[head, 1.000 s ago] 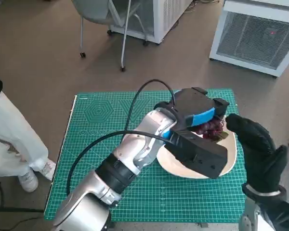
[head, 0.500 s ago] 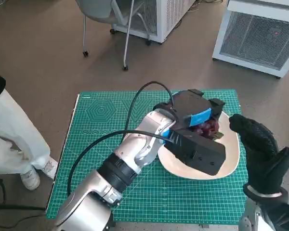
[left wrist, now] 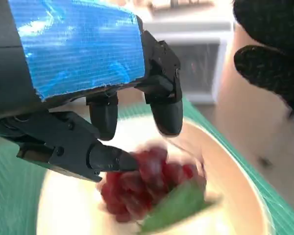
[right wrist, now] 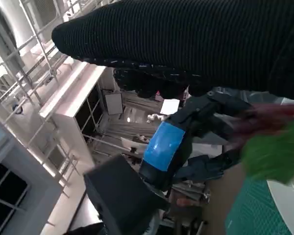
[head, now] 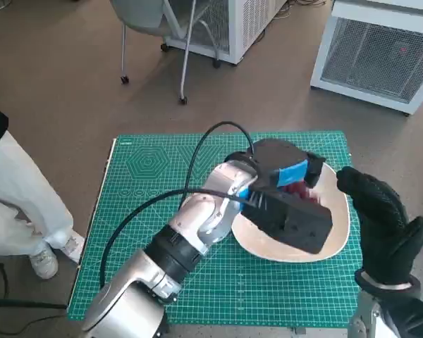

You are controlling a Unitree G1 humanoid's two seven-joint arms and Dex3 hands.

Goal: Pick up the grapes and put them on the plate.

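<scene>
Left hand (left wrist: 103, 122): letting go of the grapes (left wrist: 147, 188) over the plate (head: 335, 232).
Right hand (head: 381, 225): holding nothing, fingers apart.
Risk: grapes may roll off.

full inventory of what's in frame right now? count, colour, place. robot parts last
grapes: one dark red bunch with a green leaf, over the plate, at the left hand's fingers; blurred, so contact cannot be told
plate: one, cream, on the mat's right part
cutting mat: one, green with a grid, covering the table top
chair: one, grey on metal legs with castors, on the floor beyond the table
cabinets: two, white with vents, far side of the floor
person: one, white trousers and white shoe, at the table's left
left hand: black with blue tape, over the plate
right hand: black glove, fingers apart, at the plate's right edge, holding nothing
</scene>
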